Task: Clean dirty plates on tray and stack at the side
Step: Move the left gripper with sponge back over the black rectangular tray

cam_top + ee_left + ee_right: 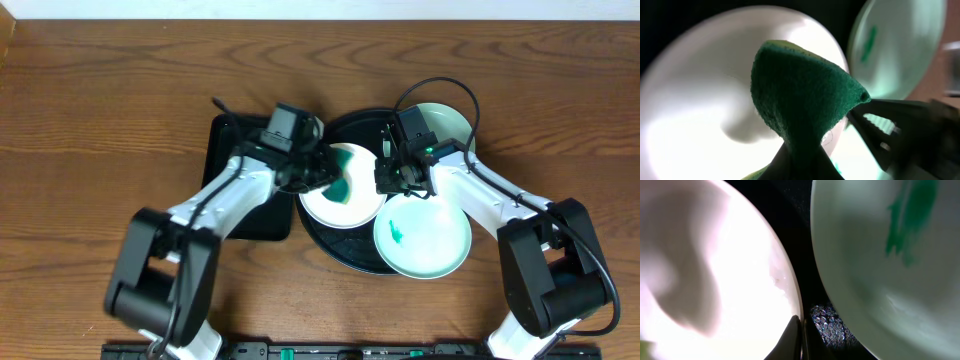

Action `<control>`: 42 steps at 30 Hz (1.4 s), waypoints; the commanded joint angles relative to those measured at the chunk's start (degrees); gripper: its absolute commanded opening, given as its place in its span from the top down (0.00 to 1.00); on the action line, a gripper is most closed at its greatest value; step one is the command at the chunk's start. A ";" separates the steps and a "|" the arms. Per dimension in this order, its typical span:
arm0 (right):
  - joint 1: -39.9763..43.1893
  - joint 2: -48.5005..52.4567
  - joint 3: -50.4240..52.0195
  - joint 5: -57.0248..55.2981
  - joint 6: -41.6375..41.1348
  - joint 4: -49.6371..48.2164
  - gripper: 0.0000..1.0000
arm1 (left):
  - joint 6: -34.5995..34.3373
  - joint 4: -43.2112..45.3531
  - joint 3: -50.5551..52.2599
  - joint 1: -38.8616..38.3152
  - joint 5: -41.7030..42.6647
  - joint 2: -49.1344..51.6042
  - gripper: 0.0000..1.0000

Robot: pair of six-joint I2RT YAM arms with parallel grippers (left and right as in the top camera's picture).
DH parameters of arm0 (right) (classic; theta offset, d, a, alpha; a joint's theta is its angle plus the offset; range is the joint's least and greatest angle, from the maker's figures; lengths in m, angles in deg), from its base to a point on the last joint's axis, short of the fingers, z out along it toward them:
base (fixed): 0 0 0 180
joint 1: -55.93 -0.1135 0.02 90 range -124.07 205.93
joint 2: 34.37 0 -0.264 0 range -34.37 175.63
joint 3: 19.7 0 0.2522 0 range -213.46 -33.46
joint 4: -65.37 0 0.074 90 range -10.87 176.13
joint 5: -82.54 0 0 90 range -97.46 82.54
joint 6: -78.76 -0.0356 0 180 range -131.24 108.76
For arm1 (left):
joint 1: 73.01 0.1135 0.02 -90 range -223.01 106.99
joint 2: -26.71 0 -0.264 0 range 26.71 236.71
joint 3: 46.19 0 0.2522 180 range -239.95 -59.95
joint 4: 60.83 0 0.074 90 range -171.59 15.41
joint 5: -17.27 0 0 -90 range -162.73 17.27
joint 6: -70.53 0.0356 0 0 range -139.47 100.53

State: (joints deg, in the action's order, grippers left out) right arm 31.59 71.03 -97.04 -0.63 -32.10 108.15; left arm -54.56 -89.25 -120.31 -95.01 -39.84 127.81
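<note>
Pinching a green sponge (800, 95), the left gripper (328, 178) hangs over the white plate (345, 210), which lies on the tray (335, 255) directly beneath it. The right gripper (800, 330), jaws together, grips that plate's rim.

The white plate (345, 208) and two mint plates (422, 240) fill the tray (328, 246). The left tool (335, 186) and right tool (386, 188) crowd its middle. Bare surface (100, 110) lies open on either side.

A brown wood-grain table (100, 120) fills the view, a pale strip (300, 8) along its far edge.
</note>
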 commanded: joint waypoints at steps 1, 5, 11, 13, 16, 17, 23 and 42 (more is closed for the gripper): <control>-0.90 0.59 0.04 2.23 -0.76 -0.35 0.99 | 2.49 -1.53 -0.59 2.49 1.18 -6.60 0.92; -0.90 0.59 0.04 2.21 -0.76 -0.33 0.85 | 3.87 -4.20 -0.59 5.81 0.96 -11.63 0.92; -0.92 0.59 0.04 2.21 -0.76 -0.33 0.82 | 10.58 -13.49 -0.59 13.44 -4.92 -16.41 0.92; -1.03 0.68 0.04 2.21 -0.76 -0.35 0.81 | 11.63 -17.90 -0.59 16.35 -9.05 -17.05 0.92; -1.29 0.70 0.04 1.46 -0.76 -0.33 0.79 | 13.03 -23.41 -0.52 20.39 -14.05 -17.18 0.92; -1.38 0.70 0.04 1.01 -0.76 -0.31 0.79 | 13.03 -24.94 -0.48 21.62 -16.02 -17.18 0.92; -1.49 0.70 0.17 -2.34 -0.76 0.17 0.79 | 13.03 -26.88 0.57 24.85 -22.25 -17.09 0.92; -1.64 0.70 1.18 -2.32 -1.42 -0.72 0.84 | 14.36 -21.75 1.33 24.76 -23.58 -16.74 0.92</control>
State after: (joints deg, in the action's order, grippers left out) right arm 30.33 71.12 -96.45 -2.16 -33.06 107.58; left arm -41.91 -111.69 -119.43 -70.26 -62.62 111.35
